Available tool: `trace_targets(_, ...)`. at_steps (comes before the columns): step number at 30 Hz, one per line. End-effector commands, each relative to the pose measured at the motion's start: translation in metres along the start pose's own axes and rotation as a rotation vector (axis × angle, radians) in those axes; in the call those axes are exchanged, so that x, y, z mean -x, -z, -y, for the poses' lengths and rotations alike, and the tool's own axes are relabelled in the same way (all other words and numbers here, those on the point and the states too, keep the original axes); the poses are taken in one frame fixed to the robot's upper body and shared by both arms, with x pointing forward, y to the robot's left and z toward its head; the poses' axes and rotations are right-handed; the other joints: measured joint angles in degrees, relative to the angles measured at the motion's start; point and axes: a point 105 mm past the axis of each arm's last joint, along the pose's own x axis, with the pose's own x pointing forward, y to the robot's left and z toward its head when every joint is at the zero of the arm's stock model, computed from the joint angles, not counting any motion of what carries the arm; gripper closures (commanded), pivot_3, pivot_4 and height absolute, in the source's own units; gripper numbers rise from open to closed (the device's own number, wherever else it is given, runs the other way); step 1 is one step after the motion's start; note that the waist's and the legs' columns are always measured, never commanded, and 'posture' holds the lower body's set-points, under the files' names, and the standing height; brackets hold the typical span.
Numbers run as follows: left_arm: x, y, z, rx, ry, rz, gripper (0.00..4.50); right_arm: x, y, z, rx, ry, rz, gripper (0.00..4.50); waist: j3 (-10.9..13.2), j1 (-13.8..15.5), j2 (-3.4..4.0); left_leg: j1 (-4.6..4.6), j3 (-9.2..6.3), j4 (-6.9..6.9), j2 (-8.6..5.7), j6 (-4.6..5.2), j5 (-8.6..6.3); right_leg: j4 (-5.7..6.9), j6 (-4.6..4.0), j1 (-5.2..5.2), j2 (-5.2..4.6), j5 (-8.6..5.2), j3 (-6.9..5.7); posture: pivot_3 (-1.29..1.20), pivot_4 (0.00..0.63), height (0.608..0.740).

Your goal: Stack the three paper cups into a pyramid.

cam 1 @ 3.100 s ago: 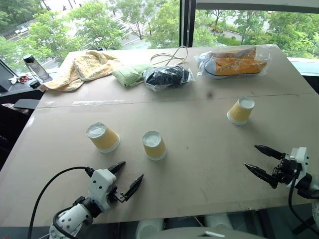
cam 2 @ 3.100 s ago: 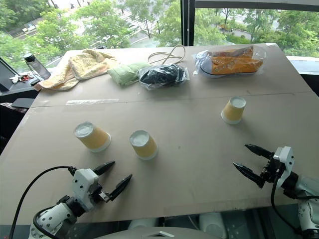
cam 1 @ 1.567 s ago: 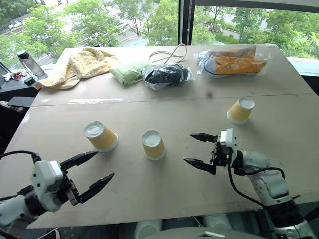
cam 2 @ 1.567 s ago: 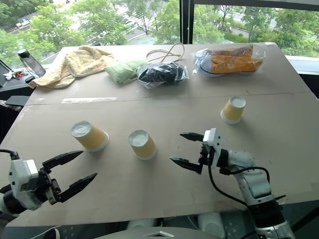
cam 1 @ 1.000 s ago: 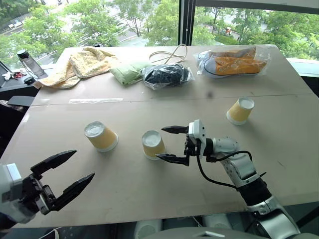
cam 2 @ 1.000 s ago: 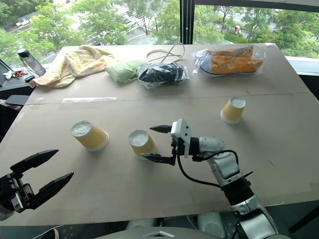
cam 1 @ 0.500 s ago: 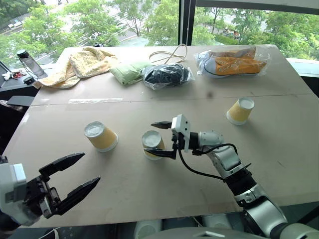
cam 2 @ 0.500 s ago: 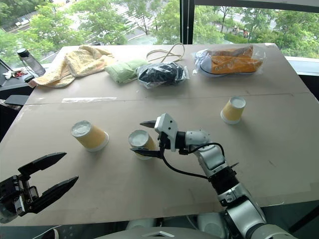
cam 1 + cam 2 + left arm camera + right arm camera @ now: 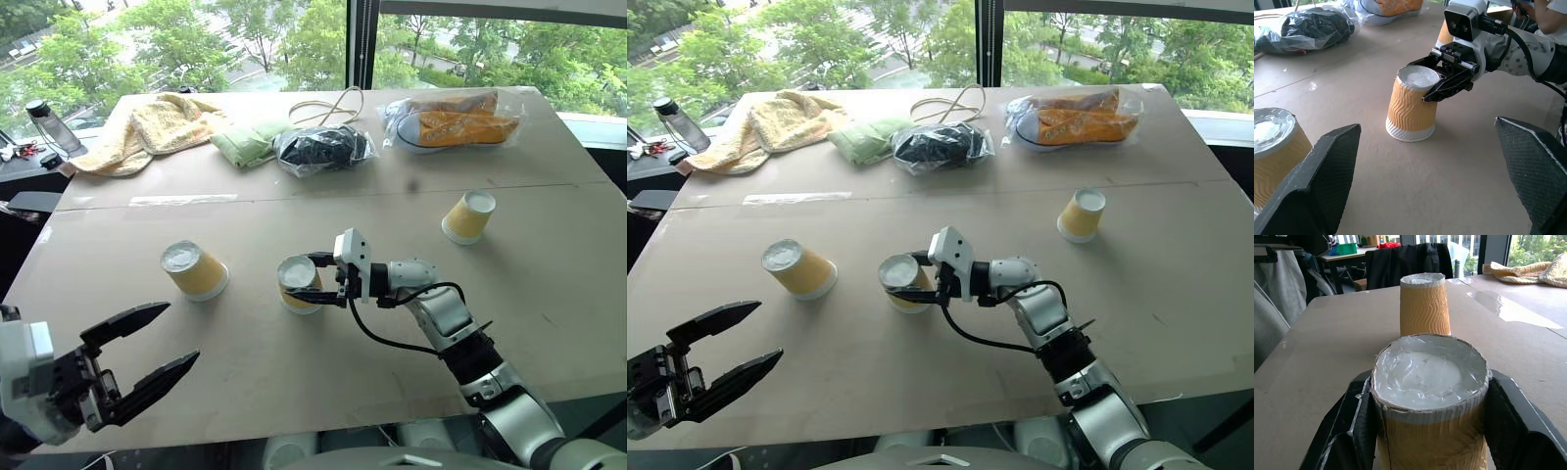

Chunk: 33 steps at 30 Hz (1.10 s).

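Three yellow-orange paper cups stand upside down on the brown table, well apart from one another. The left cup and the right cup are untouched. My right gripper reaches in from the right and is shut on the middle cup, one finger on each side near its top. In the right wrist view that cup sits between the black fingers, with the left cup behind it. My left gripper hovers open at the near left, holding nothing.
Along the far side lie orange shoes in a clear bag, a black bag, a green cloth, a yellow towel and a looped cord. A bottle stands off the far left corner.
My right gripper's fingers, spread on either side of the middle cup before, have closed onto it. The left gripper has stayed open in about the same place.
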Motion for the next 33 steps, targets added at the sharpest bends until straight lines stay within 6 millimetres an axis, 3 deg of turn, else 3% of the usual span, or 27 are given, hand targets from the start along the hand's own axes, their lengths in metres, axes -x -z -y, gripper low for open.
trace_targets(1,-0.021,-0.019,0.015,-0.05,0.141,0.017,0.0,0.007,-0.017,0.0,0.028,0.01,0.053,2.38,0.0,0.2,-0.03,-0.03,-0.05,0.0,0.0,-0.01,0.0,0.0,0.0,0.0,-0.02,0.0,-0.02,0.0,0.15,0.74)
trace_targets(6,-0.041,-0.03,0.019,-0.073,0.238,0.012,0.0,0.037,-0.021,0.02,0.037,0.153,0.051,2.38,0.0,-0.1,-0.02,-0.05,-0.04,-0.01,-0.06,-0.07,0.04,-0.01,0.06,-0.01,-0.13,0.04,0.01,0.0,0.15,0.74)
trace_targets(12,-0.089,-0.03,0.029,-0.033,0.384,0.023,0.0,0.12,-0.011,0.035,0.043,0.439,-0.036,2.38,0.1,1.1,0.09,-0.07,-0.01,-0.17,-0.16,-0.08,0.04,-0.13,0.19,-0.02,-0.17,0.11,0.0,0.0,0.15,0.74)
trace_targets(14,-0.098,-0.03,0.028,-0.035,0.407,0.026,0.0,0.138,-0.007,0.034,0.036,0.504,-0.059,2.38,0.1,1.3,0.09,-0.05,-0.01,-0.21,-0.15,-0.08,0.05,-0.1,0.2,-0.01,0.14,0.11,0.01,0.0,0.15,0.74)
trace_targets(20,-0.107,-0.027,0.022,-0.047,0.447,0.013,0.0,0.163,-0.003,0.034,0.035,0.602,-0.089,2.38,0.0,1.2,0.1,0.11,0.08,-0.22,-0.06,-0.07,0.05,0.04,0.19,-0.01,0.43,0.11,0.1,0.0,0.15,0.74)
trace_targets(27,-0.107,-0.024,0.016,-0.062,0.469,-0.002,0.0,0.159,-0.001,0.032,0.014,0.598,-0.079,2.38,0.0,1.3,0.08,0.08,0.09,-0.21,-0.05,-0.06,0.06,0.0,0.2,-0.01,0.48,0.11,0.08,0.0,0.15,0.74)
trace_targets(32,-0.107,-0.026,0.015,-0.084,0.463,0.02,0.0,0.162,-0.012,0.03,0.003,0.576,-0.022,0.01,0.1,1.4,0.11,0.05,0.08,-0.21,-0.05,-0.06,0.06,0.0,0.2,-0.03,0.47,0.11,0.08,0.0,0.15,0.74)
trace_targets(33,-0.106,-0.027,0.014,-0.096,0.458,0.027,0.0,0.163,-0.017,0.029,0.003,0.571,-0.002,0.01,0.1,1.4,0.11,0.03,0.08,-0.21,-0.05,-0.06,0.06,-0.01,0.2,-0.05,0.47,0.11,0.08,0.0,0.15,0.74)
